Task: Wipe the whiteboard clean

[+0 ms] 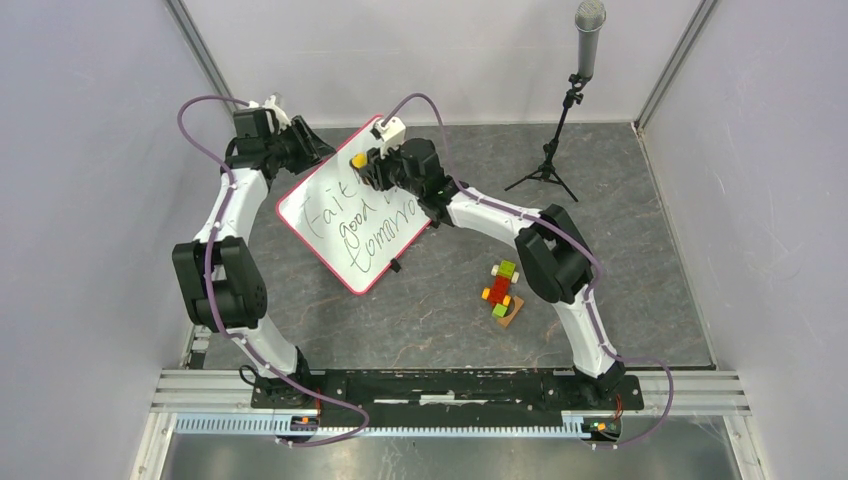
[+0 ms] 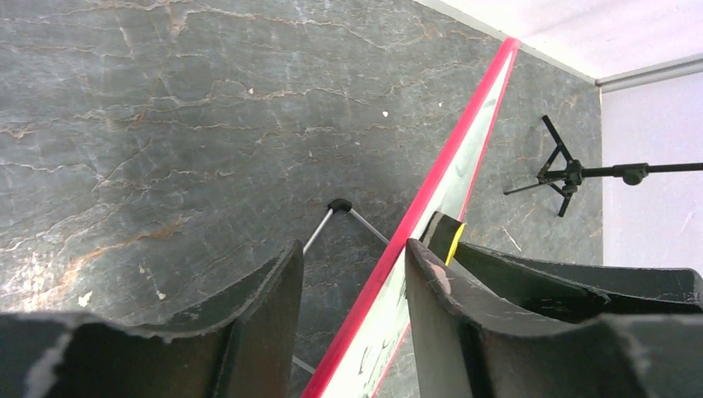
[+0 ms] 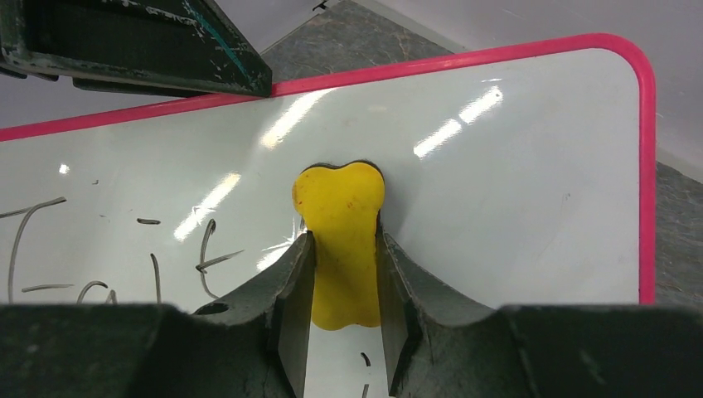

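Whiteboard (image 1: 345,215) standing tilted on its wire stand (image 2: 338,206) on the dark stone-patterned bench (image 1: 620,220), its white face turning toward the right pincer (image 3: 341,245). The right pincer is clenching a yellow bone-shaped eraser (image 3: 340,220) across its narrow waist and holding it against the blank upper part of the board, directly ahead of the fingertips. Black marker writing (image 1: 368,222) is lying below and to the left of this pincer, not yet wiped. The left pincer (image 2: 352,257) is straddling the board's red rim (image 2: 448,157) at the top edge and is closing. One finger is sitting close against the white face, while a gap is showing between the other finger and the back of the rim.

Hazards, as judged: because the left pincer is not yet closed on the rim, wiping pressure from the right pincer is risking rocking the board back on its stand or sliding it along the bench. The eraser, being gripped only at its waist, may be twisting or slipping out under drag. A shallow stroke would be leaving the writing smeared.
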Available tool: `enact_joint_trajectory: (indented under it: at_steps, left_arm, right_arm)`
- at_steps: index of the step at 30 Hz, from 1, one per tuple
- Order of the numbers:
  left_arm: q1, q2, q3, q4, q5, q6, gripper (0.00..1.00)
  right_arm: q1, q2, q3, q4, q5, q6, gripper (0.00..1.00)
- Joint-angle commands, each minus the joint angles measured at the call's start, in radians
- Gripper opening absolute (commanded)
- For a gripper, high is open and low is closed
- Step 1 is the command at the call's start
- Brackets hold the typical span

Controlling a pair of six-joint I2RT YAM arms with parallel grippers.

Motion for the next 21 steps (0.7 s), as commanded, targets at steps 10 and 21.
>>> enact_joint_trajectory:
  at_steps: [10, 21]
  left_arm:
    - [-0.009, 0.027, -0.021, 0.104, 0.122, -0.083, 0.40]
    - [-0.036, 0.029, -0.019, 0.104, 0.146, -0.093, 0.34]
  right_arm:
    - [0.080, 0.038, 0.051, 0.005, 0.103, -0.089, 0.39]
    - [0.155, 0.023, 0.023, 0.018, 0.109, -0.125, 0.40]
